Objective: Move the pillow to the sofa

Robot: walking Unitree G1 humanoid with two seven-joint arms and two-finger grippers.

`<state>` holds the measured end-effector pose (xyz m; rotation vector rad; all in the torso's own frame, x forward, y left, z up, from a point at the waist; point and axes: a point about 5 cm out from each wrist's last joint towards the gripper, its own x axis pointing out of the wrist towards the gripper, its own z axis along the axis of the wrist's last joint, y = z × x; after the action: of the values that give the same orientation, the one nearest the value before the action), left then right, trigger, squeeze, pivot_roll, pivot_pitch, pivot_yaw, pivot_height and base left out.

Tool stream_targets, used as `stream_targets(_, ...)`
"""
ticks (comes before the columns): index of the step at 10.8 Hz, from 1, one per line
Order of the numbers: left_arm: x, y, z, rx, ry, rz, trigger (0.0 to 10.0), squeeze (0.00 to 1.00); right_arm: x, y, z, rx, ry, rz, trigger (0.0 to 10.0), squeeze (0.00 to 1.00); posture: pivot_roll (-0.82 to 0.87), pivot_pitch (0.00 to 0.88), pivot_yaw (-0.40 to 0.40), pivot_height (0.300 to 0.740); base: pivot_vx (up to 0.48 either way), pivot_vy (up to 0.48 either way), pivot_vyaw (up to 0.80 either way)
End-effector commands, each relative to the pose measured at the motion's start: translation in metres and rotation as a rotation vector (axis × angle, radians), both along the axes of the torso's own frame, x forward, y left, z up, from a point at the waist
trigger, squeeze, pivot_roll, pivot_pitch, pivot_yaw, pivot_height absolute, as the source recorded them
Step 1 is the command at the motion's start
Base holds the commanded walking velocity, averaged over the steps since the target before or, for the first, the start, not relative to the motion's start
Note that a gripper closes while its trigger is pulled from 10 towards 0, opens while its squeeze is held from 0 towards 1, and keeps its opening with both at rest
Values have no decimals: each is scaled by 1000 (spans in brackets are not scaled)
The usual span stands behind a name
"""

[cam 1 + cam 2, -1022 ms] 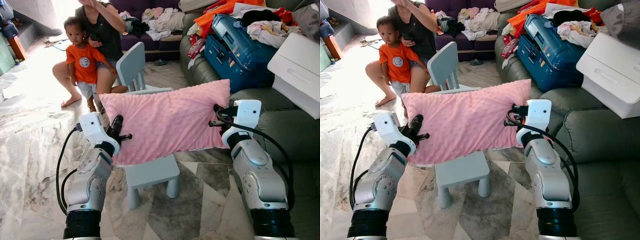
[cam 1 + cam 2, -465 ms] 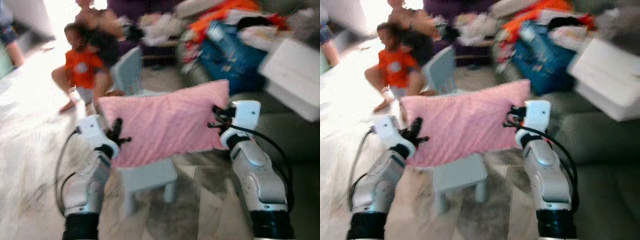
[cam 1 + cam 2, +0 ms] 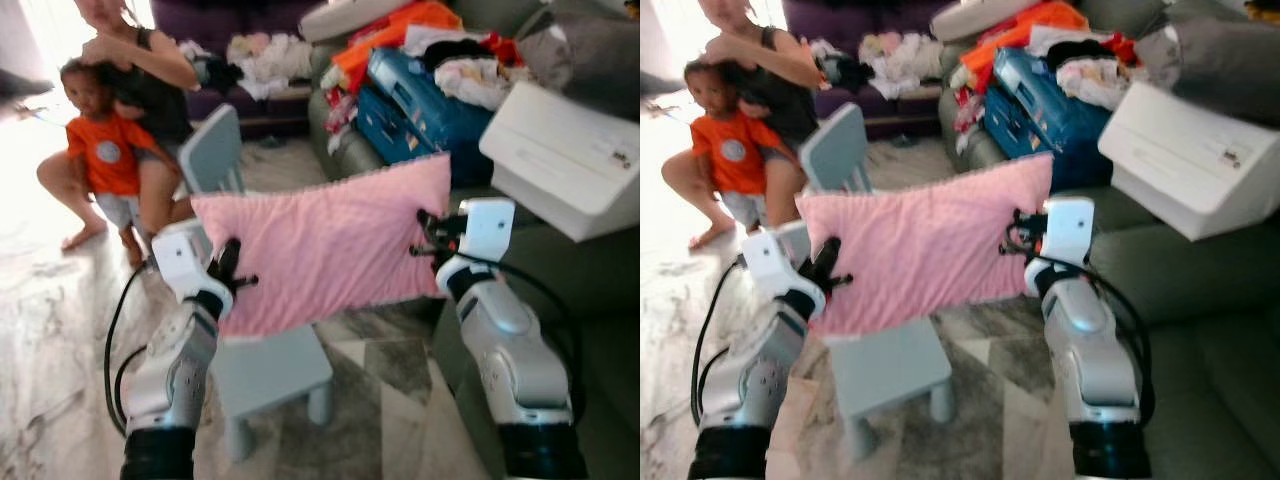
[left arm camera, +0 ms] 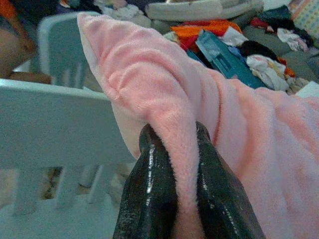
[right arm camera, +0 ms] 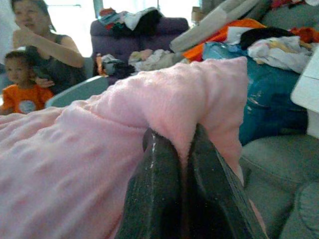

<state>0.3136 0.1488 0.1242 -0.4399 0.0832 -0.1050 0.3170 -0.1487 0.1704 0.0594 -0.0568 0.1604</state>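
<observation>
Compared with a second ago, whole scene is sliding left in the head views, so the camera is turning toward the sofa; pillow (image 3: 325, 245) is staying stretched between both grippers the same as before, green cushions are now taking up more of the right side.

Left gripper (image 3: 228, 268) is pinching the pillow's left edge, fingers (image 4: 149, 189) closed tight with a fold of pink fabric squeezed between them. Right gripper (image 3: 428, 235) is clamping the pillow's right edge about midway up, fingers (image 5: 154, 199) also closed on a fold of the fabric. Pillow is hanging in the air, spread wide, right end a bit higher than left, held above and in front of the small grey-blue chair (image 3: 265, 365), which is standing on the marble floor (image 3: 60, 330). Pillow is not resting on the sofa (image 3: 600, 300); sofa is lying just to the right of the right arm.

White box (image 3: 560, 160) is sitting on the sofa further back, with a blue suitcase (image 3: 420, 105) and piled clothes (image 3: 400, 25) behind it. A crouching person (image 3: 140, 75) and a child in an orange shirt (image 3: 100, 150) are staying at the far left, behind the chair. Head views are slightly blurred.
</observation>
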Motion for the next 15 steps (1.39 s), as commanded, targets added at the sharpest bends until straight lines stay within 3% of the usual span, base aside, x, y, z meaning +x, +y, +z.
stream_targets(1,1,-13,5,-6,-17,-47,10000,0,-1,-9,8,-2,-27,-25,10000,0,-172,0,-29,740,281,0,0)
stream_targets(3,1,-14,4,-9,-13,-49,10000,0,-1,-8,7,2,-24,-25,10000,0,-172,0,-29,740,283,0,-231)
stream_targets(10,1,-14,3,-9,0,-50,10000,0,-1,-7,7,5,-19,-25,10000,0,-172,0,-24,740,280,0,-800)
stream_targets(15,2,-13,1,-21,30,-32,10000,0,0,-6,7,4,-17,-21,10000,0,-168,0,-27,740,0,0,-800)
